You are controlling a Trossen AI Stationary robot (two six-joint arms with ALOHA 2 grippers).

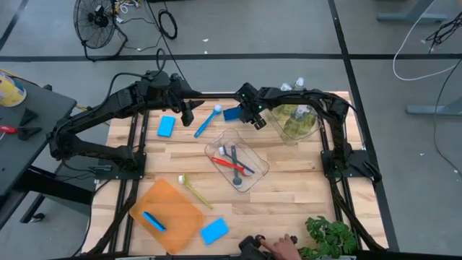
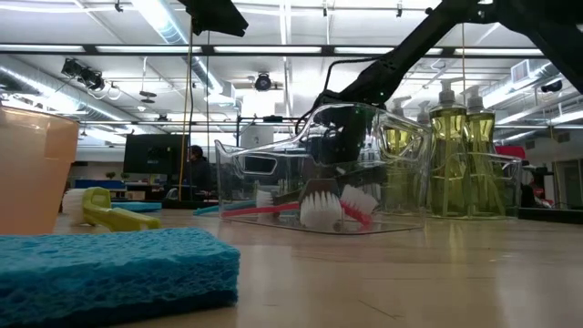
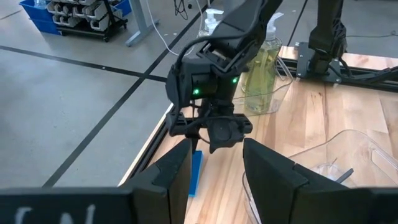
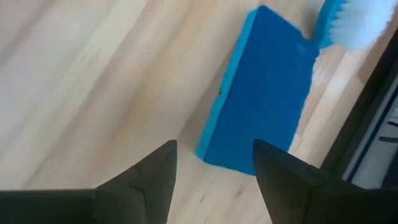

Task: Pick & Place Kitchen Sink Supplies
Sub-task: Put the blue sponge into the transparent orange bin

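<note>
A flat blue sponge (image 4: 261,93) lies on the wooden table near its far edge, beside the white head of a blue brush (image 1: 207,120). My right gripper (image 4: 214,155) hangs open just above the sponge's near end and touches nothing. My left gripper (image 1: 189,115) waits open above the table's far left, looking toward the right arm. A second blue sponge (image 1: 166,126) lies below it. A third (image 1: 214,230) lies near the front edge. A yellow-green brush (image 1: 193,189) lies on the wood. Soap bottles (image 2: 455,155) stand in a clear tub (image 1: 296,119) at the far right.
A clear tub (image 1: 237,160) at the table's middle holds red and grey brushes. An orange tray (image 1: 170,209) at the front left holds a blue sponge (image 1: 153,221). A green plant (image 1: 330,237) and a person's hand (image 1: 280,245) are at the front edge.
</note>
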